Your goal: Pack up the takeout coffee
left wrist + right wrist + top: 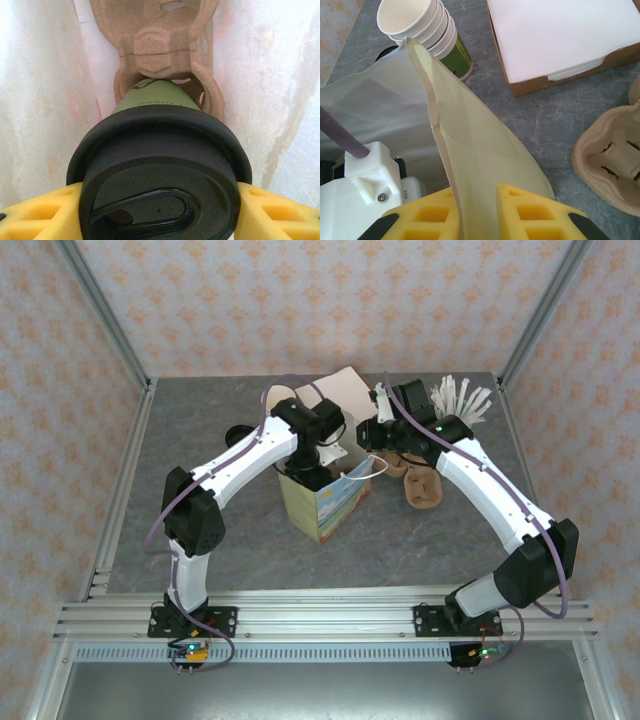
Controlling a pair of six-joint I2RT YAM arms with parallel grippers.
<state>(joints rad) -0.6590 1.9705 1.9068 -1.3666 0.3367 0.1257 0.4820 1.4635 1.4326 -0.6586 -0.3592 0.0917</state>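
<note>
Left pincer gripping the coffee cup: we see its two yellow fingers pressed against opposite sides of the cup at the level of the black lid. The cup hangs straight beyond the fingertips, inside the paper bag, whose pale walls rise to either side of the pincer. Past the cup's lower end lies a brown pulp cup tray; we note that the cup's green wall meets one ring of this tray, though we cannot tell whether it is seated there.

Right pincer closed on the bag's upper edge: a cream sheet of the bag runs between its two yellow fingers and away from them. Ahead of this pincer and to its left we find a stack of lidless cups, just beyond the bag's rim. Ahead and to its right sits a shallow box of white paper, and nearer on the right a second pulp tray, both resting on the grey counter
</note>
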